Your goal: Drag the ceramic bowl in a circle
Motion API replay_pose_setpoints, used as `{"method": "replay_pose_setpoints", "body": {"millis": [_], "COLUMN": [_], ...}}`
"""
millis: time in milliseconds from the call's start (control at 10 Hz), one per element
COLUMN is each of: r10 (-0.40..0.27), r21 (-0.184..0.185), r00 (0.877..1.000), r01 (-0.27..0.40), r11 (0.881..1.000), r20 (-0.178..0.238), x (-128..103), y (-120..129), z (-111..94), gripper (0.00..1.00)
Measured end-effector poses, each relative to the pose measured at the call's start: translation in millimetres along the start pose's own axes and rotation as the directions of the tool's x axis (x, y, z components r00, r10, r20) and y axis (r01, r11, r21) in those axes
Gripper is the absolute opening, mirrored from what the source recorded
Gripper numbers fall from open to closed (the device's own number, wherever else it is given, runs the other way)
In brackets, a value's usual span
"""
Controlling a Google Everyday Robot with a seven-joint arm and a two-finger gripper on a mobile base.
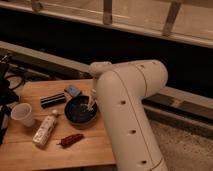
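The ceramic bowl point(79, 112) is round, shallow and glossy dark blue, sitting near the middle of the wooden table point(30, 150). My white arm comes in from the right and reaches down over it. My gripper point(90, 104) is at the bowl's right inner rim, its tip down inside the bowl. The arm hides the bowl's right edge.
A white plastic cup point(22, 114) lies at the left edge. A white bottle point(45, 130) and a red chili-shaped item point(71, 139) lie in front of the bowl. A black bar point(52, 100) and a small blue object point(73, 90) lie behind it. Cables hang at far left.
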Motion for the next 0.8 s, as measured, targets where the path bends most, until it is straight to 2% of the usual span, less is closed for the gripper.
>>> {"method": "replay_pose_setpoints", "body": {"millis": [100, 200, 400, 700, 800], "r10": [0.007, 0.005, -0.001, -0.001, 0.001], "r21": [-0.016, -0.033, -0.024, -0.025, -0.028], "r00": [1.000, 1.000, 1.000, 1.000, 1.000], "r01": [-0.007, -0.006, 0.000, 0.000, -0.002], "r11": [1.000, 0.999, 1.000, 1.000, 1.000], "r20": [-0.014, -0.020, -0.021, -0.024, -0.025], "x": [-0.5, -0.6, -0.1, 0.6, 1.0], "y": [-4.3, -3.8, -4.5, -4.3, -4.2], "z": [7.7, 14.8, 14.1, 10.2, 10.0], "gripper": [0.61, 0.53, 0.37, 0.05, 0.01]}}
